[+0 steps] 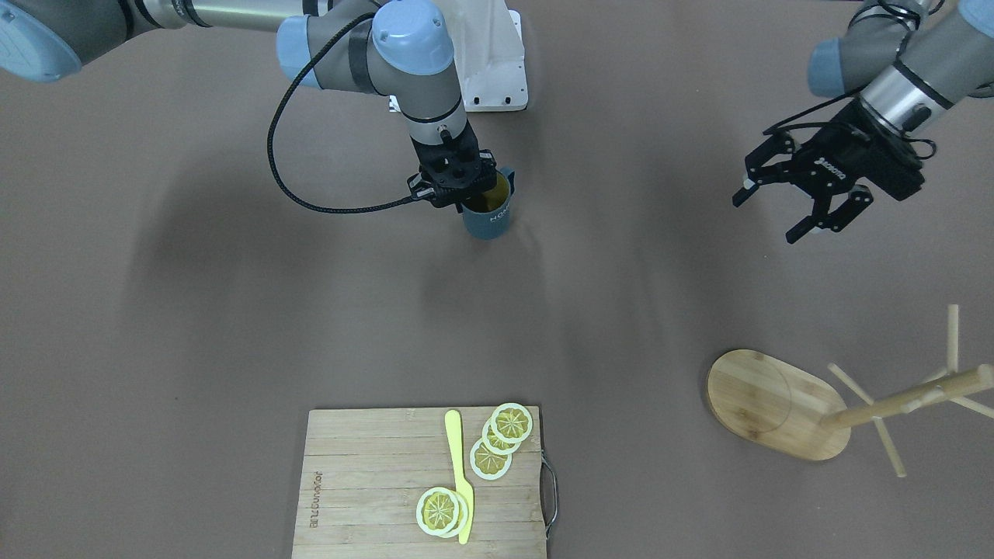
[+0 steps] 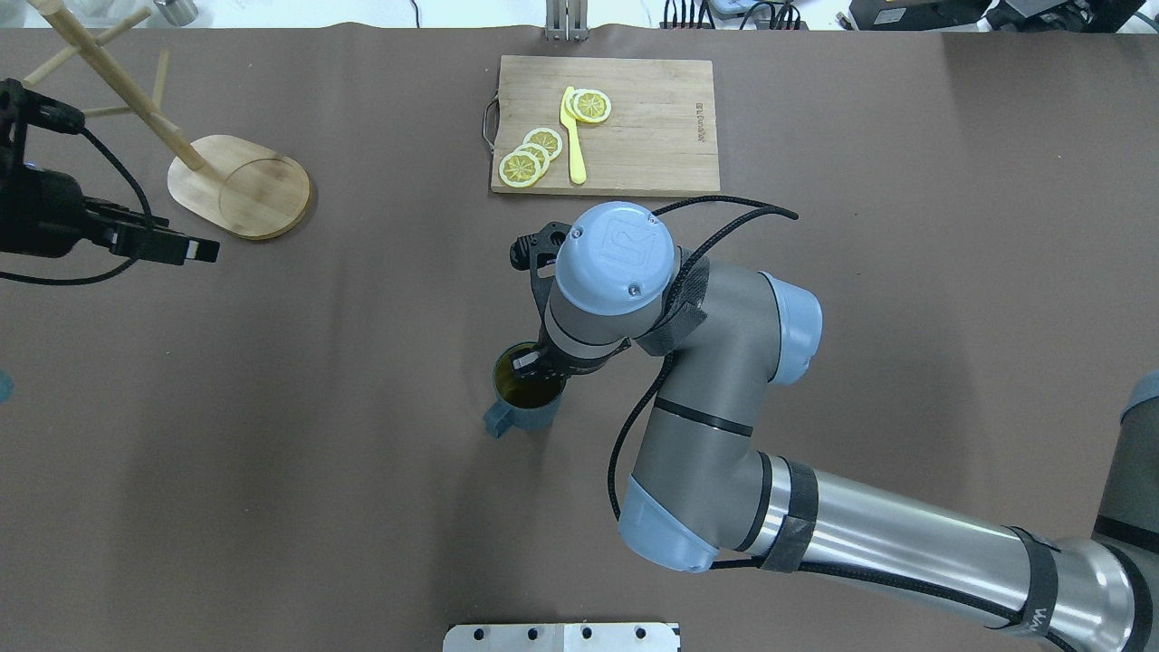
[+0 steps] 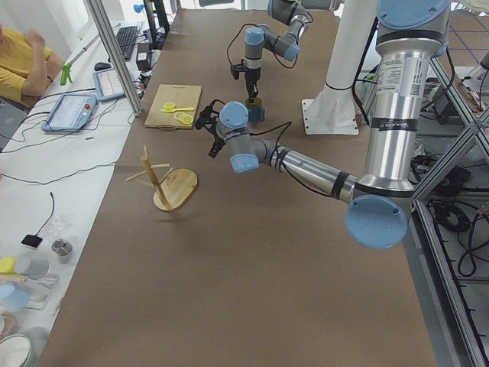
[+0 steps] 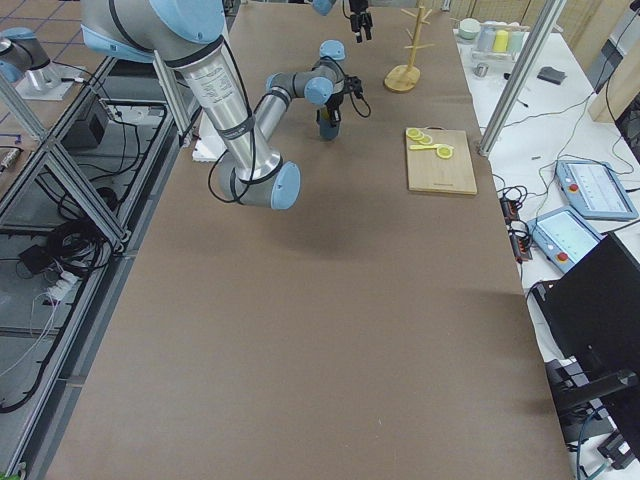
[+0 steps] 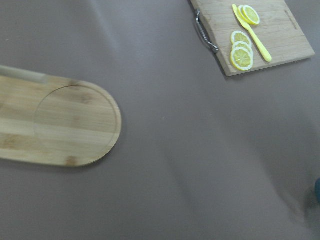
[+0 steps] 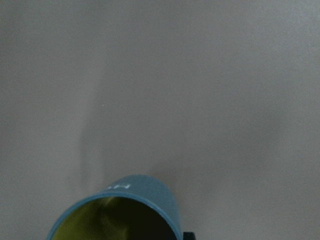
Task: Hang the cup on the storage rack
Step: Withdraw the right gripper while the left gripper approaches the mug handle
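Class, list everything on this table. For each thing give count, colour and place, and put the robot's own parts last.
cup: one, dark blue-grey with yellow inside, mid-table.
storage rack: one, light wood, upright towards the robot's left end of the table, pegs bare.
cutting board: one, light wood with a metal handle, at the table's side away from the robot.
lemon slices: five, yellow and white, on the cutting board.
knife: one, yellow, on the cutting board among the slices.
table: one, brown cover.
right gripper: one, black, shut on the cup's rim.
left gripper: one, black, open and empty, above the table.
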You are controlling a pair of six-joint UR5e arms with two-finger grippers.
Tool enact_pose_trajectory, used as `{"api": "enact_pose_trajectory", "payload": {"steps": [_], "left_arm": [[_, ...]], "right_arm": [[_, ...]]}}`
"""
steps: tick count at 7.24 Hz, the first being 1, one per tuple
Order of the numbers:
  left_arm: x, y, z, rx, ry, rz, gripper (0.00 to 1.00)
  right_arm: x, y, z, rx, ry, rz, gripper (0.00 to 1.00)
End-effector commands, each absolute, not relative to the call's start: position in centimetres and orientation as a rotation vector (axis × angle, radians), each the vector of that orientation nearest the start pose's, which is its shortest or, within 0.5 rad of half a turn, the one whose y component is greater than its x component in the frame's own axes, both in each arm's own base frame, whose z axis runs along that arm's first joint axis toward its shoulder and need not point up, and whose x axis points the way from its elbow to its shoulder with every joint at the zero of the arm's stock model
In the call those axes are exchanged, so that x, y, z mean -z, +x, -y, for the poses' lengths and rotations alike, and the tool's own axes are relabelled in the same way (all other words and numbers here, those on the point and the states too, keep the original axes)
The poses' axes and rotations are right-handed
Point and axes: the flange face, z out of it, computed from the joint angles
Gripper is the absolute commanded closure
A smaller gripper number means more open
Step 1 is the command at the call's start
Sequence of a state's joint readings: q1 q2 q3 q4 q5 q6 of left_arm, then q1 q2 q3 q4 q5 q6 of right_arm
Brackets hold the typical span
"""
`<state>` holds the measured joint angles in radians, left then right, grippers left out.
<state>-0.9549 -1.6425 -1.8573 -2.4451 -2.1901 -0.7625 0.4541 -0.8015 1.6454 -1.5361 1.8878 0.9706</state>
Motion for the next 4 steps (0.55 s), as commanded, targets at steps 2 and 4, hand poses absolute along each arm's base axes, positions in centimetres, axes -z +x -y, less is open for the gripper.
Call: {"api": "enact_pose_trajectory", "payload": {"steps": [2, 4], "left_arm": [[-34.0, 31.4, 40.0, -0.245, 0.652, -1.176, 0.03], [-32.7, 36.9, 36.9, -0.22, 0.666, -1.186, 0.03]], "right_arm": [[-15.3, -57.9, 39.4, 0.275, 0.185, 0.919, 0.36], [-15.5, -52.1, 43.8, 0.244, 0.143, 0.975, 0.33]]}}
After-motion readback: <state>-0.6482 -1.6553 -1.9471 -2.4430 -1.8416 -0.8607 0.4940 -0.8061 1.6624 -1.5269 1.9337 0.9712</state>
